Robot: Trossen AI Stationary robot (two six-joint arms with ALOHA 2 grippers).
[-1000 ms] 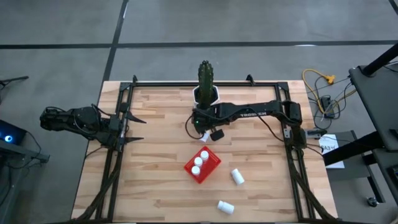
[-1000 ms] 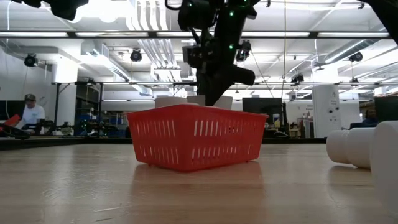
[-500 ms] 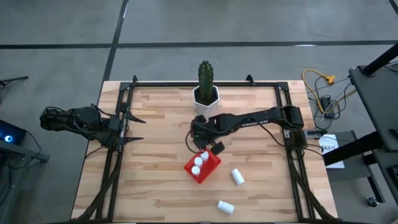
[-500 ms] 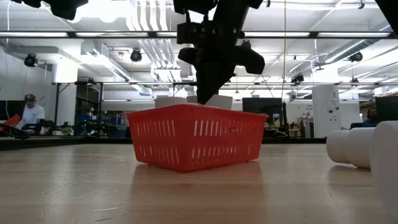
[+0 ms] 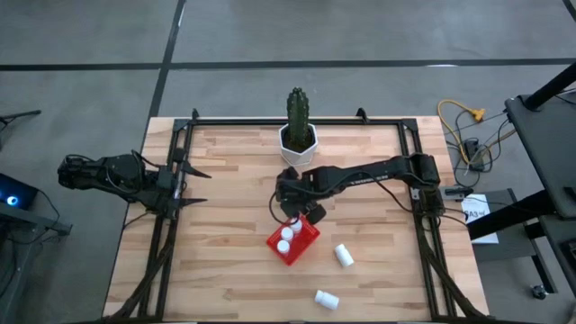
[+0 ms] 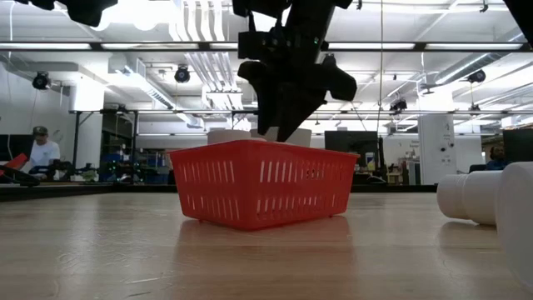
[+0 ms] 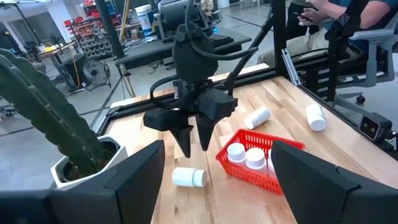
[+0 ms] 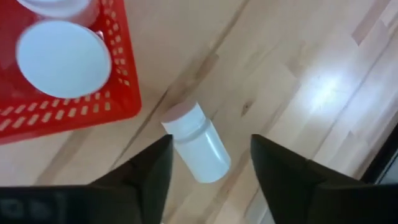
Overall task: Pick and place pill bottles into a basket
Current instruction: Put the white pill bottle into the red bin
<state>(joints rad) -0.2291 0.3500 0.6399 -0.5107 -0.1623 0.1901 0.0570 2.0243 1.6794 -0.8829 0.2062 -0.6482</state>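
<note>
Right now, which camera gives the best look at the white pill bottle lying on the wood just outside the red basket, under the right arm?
The right wrist view: the white plastic pill bottle lies unobstructed between the open right tool's fingers. The left wrist view shows it smaller, beside the red plastic basket. The high and low views hide it.

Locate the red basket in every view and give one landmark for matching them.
High view: red basket at table centre, below the right gripper.
Low view: basket centre frame, gripper above it.
Left wrist view: basket beside the right gripper.
Right wrist view: basket's corner, next to a lying pill bottle.
Landmark: the right gripper, directly beside the basket.
</note>
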